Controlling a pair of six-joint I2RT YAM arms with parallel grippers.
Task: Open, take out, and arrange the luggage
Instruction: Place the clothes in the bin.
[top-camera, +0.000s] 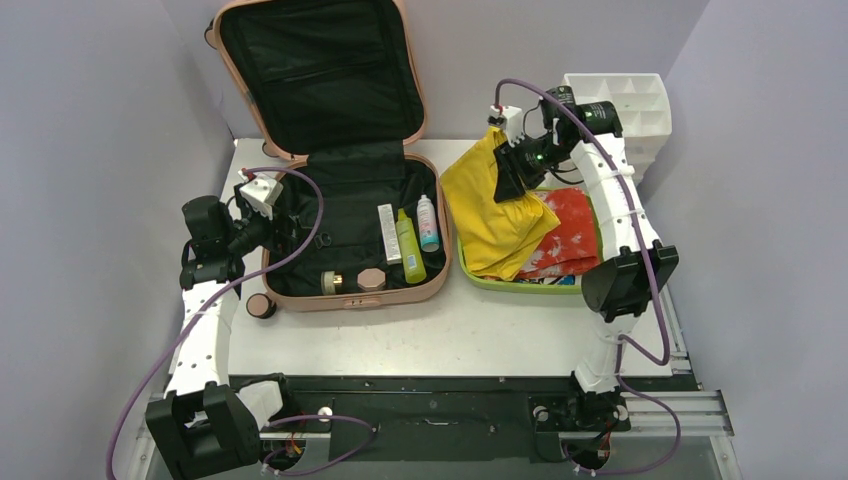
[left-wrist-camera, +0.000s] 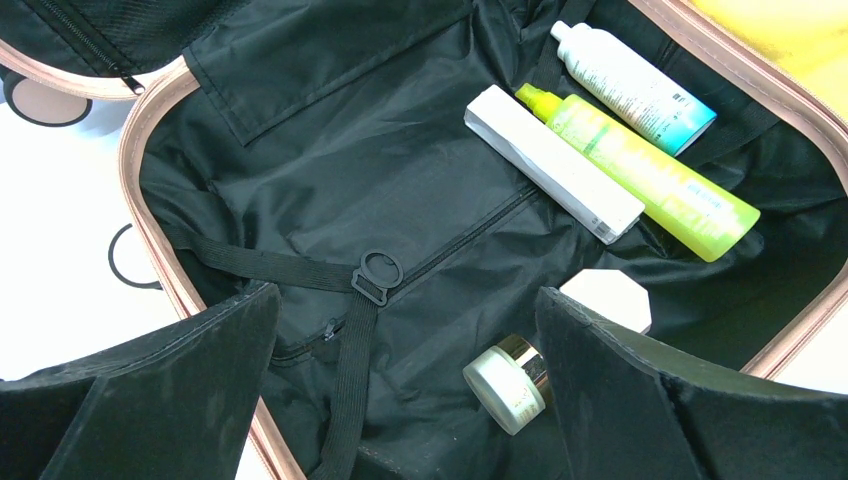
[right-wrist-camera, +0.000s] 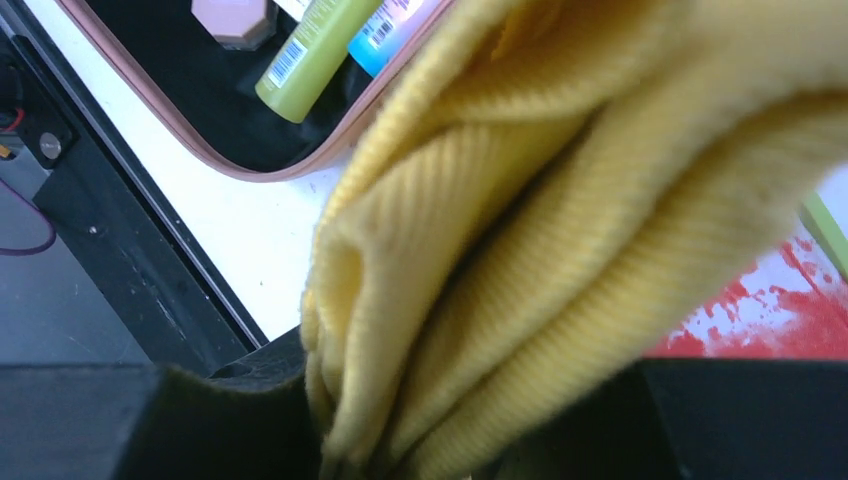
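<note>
The luggage (top-camera: 345, 299), a small salmon-pink hard-shell suitcase with black fabric lining, lay open on the white table (top-camera: 450, 335), left of centre, with its lid raised at the back. Along the right side of its base, a white rectangular box (top-camera: 387, 233), a lime-green plastic bottle (top-camera: 409, 247) and a white bottle with a blue end (top-camera: 428, 222) lay side by side. A cream jar with a gold band (top-camera: 331, 282) and a pink octagonal jar (top-camera: 371, 279) sat near the front wall. Your left gripper (left-wrist-camera: 405, 295) hovered over the suitcase's left edge, fingers spread wide, holding nothing. Your right gripper (top-camera: 512, 165) was clamped on a yellow ribbed cloth (top-camera: 495, 215), which hung down over the left end of a lime-green plastic tray (top-camera: 520, 285) just right of the luggage. A red-and-white patterned cloth (top-camera: 570, 240) lay in that tray. A white compartmented organizer (top-camera: 625, 105) stood behind the tray
</note>
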